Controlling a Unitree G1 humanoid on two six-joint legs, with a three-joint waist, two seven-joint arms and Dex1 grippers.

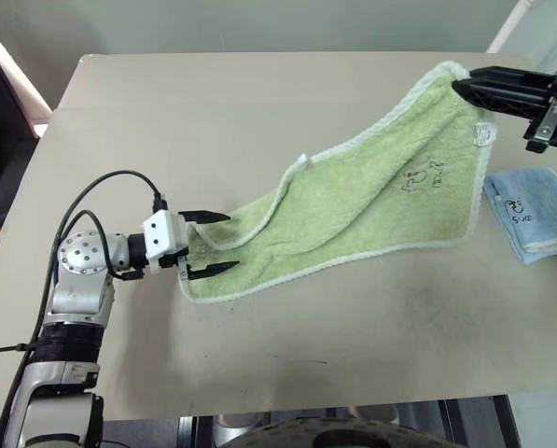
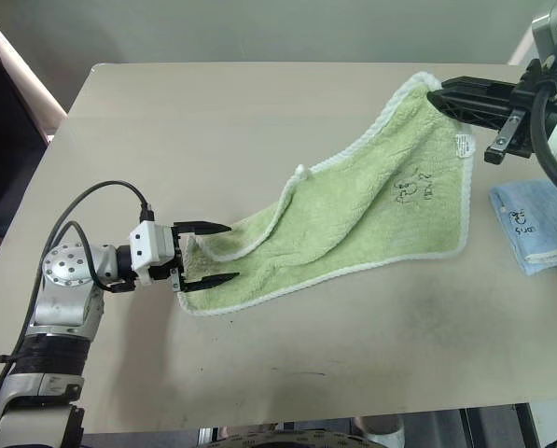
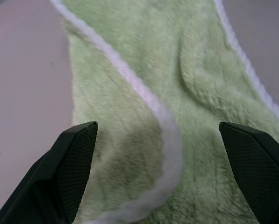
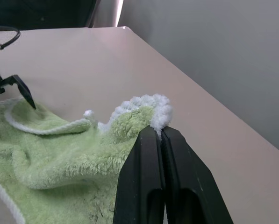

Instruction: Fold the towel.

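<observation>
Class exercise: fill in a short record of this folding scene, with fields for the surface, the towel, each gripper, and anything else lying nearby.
surface: beige table
towel: light green, one corner lifted, the rest trailing onto the table
right gripper: shut on the raised towel corner
left gripper: open, fingers astride the towel's low end
other item: folded light blue cloth beside the towel

This looks like a robot test room or lab rather than a home: a plain beige table (image 1: 259, 121) stands against a bare pale wall (image 1: 259, 23), exposed black cabling (image 1: 82, 210) runs along the robot's arm, and only two cloths lie on the tabletop.
</observation>
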